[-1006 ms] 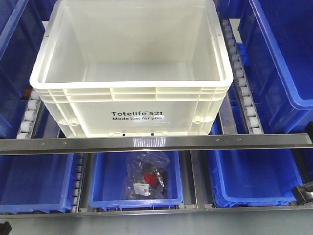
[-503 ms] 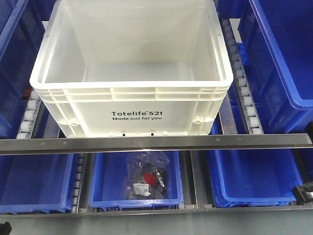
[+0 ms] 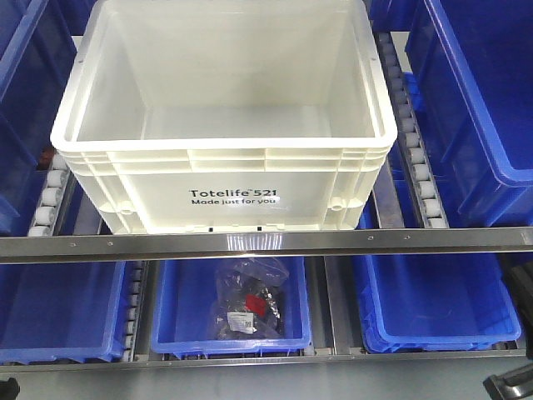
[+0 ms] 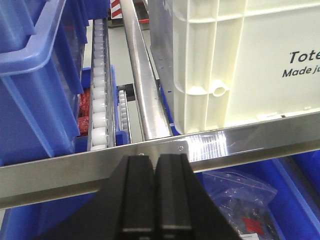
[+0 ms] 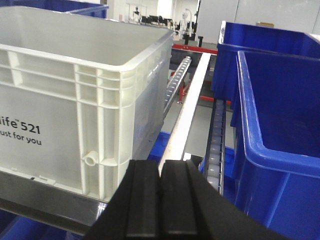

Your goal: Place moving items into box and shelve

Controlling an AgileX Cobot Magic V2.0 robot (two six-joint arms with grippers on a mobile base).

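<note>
The white Totelife tote [image 3: 223, 125] sits empty on the roller shelf, its front wall against the steel rail [image 3: 250, 242]. The left gripper [image 4: 156, 195] and right gripper [image 5: 161, 200] hover below its front corners, fingers pressed together, holding nothing. Blue bins [image 3: 479, 100] crowd both sides; a bagged item [image 3: 250, 300] lies beneath

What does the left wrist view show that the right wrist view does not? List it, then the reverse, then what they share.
Only the left wrist view: a clear plastic bag in a blue bin below the rail, red items beside the white rollers, and the left gripper, shut.
Only the right wrist view: the tote's open top, tall blue bins to its right, and the right gripper, shut.
Both: the white tote with its black print, standing behind the metal front rail.
</note>
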